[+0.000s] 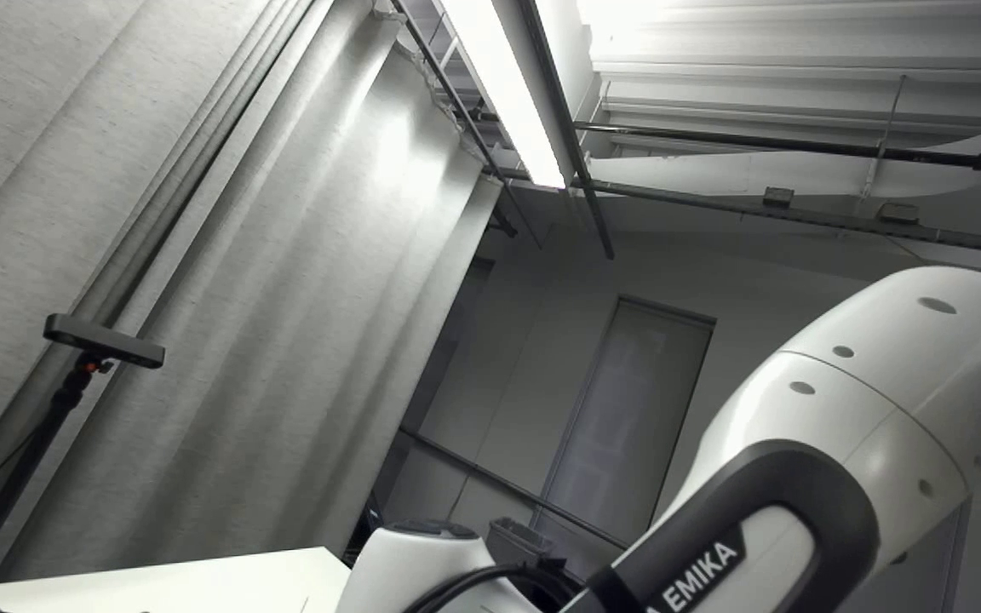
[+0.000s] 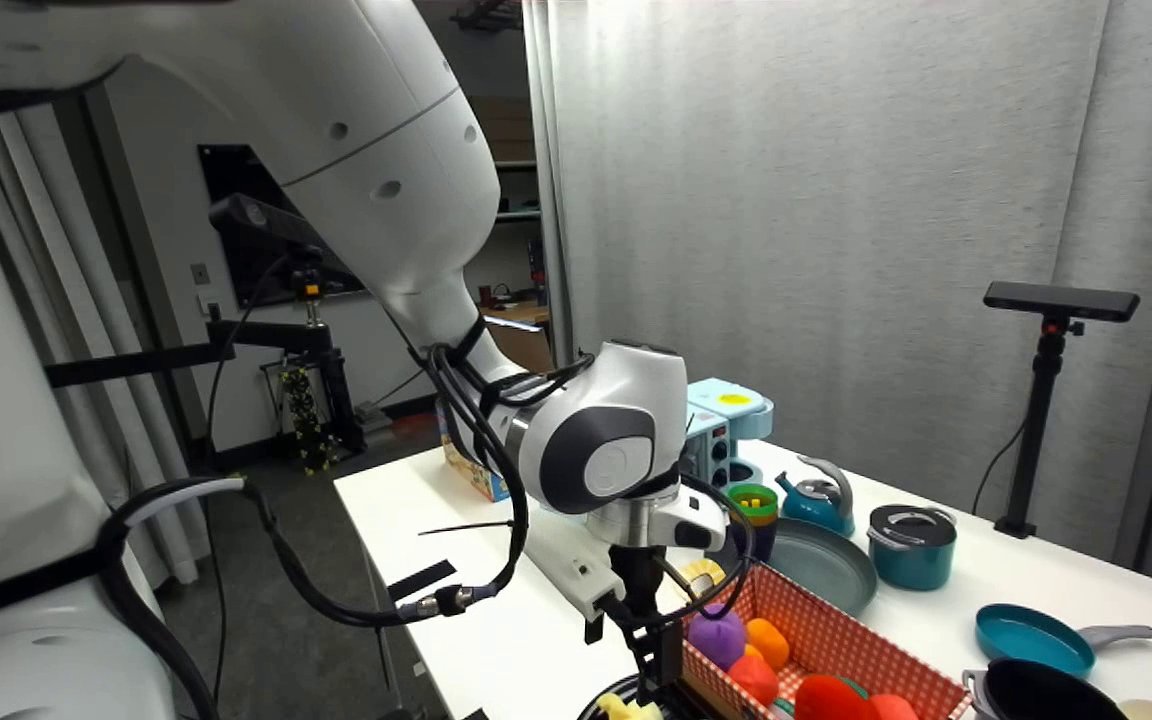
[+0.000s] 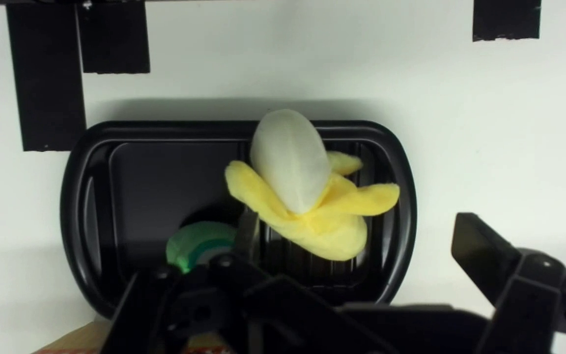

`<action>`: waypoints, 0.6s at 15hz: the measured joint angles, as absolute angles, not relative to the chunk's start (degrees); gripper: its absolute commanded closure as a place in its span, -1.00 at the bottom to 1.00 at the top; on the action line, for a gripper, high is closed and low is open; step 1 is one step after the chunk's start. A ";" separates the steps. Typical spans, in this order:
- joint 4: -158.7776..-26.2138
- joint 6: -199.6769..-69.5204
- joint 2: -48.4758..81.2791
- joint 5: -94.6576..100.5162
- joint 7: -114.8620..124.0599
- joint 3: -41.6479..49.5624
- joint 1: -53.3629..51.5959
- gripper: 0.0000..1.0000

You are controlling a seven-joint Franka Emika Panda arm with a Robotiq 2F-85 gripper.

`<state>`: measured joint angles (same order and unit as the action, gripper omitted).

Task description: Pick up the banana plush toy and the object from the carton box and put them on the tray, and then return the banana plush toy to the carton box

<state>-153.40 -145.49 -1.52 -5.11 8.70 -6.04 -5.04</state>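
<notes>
In my wrist view, a black oblong tray [image 3: 175, 132] lies on the white tabletop [image 3: 460, 147]. I see a pale green rounded object [image 3: 189, 236] with a teal band in its smooth left section, partly hidden by my black two-finger gripper [image 3: 356, 223]. The ridged section to the right carries the yellow-and-white banana plush toy [image 3: 307, 196].

In an exterior view, just right of the tray, I have the open carton box [image 2: 841, 640] with red-and-white checked walls. From left to right it holds a rounded purple toy [image 2: 716, 637], an orange one [image 2: 768, 642] and several red ones [image 2: 836, 700], with bits of green among them. Beyond the box stands a green-and-purple cup [image 2: 758, 520] with yellow pieces in it; farther right come a teal lidded pot [image 2: 914, 550] and, at the lower edge, a black pot [image 2: 1046, 675].

My gripper is spread wide above the tray, pinching nothing. Its finger at the left of the wrist view sits close beside the plush's yellow peel, and I cannot tell whether they touch; the finger at the right sits well apart from the toy, above the tabletop.

The banana plush toy lies aslant on the tray, its white end pointing up the wrist view and overlapping the tray's upper rim. Three yellow flaps splay out, one left and two right.
</notes>
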 measured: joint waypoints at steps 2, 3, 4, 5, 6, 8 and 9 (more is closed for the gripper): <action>-152.80 -146.99 0.32 -8.51 5.54 -5.71 -5.03 -1.00; -152.34 -147.52 1.45 -10.02 3.93 -5.52 -5.00 -1.00; -151.74 -147.79 2.64 -11.28 2.39 -5.38 -4.93 -1.00; -151.06 -147.89 3.92 -12.36 0.97 -5.32 -4.81 -1.00; -150.33 -147.89 5.17 -13.22 -0.29 -5.29 -4.68 -1.00; -148.80 -147.89 7.69 -13.99 -2.10 -5.28 -4.37 -1.00; -148.07 -147.89 8.88 -14.02 -2.64 -5.28 -4.21 -1.00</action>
